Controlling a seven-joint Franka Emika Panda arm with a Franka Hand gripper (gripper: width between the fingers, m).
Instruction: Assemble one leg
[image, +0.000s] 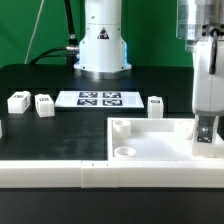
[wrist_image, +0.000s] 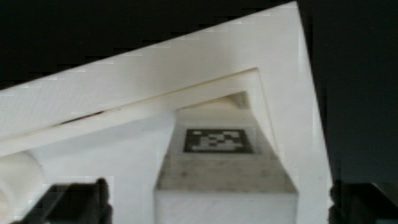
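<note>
1. One small white plastic block-shaped leg (wrist_image: 217, 165) sighted in the wrist view, black-and-white square marker facing the camera, standing inside a corner of the large flat white raised-rim panel (image: 150, 150).
2. Placed in the exterior view as the panel's end on the exterior view's right, directly under the claw (image: 205, 135); leg itself hard to separate from the claw there.
3. Claw set wide: dark fingers (wrist_image: 75, 200) flank the leg with gaps on both sides, gripping nothing.
4. Handling, judged: light, stiff, hard moulded plastic; smooth, likely slippery faces. Best taken squarely across two opposite flat sides, at mid-height.
5. Panel: matte white, round socket (image: 125, 153) near one corner.
6. Three further small white blocks (image: 44, 104) on the black desk (image: 60, 135), beside the marker board (image: 97, 98).
</note>
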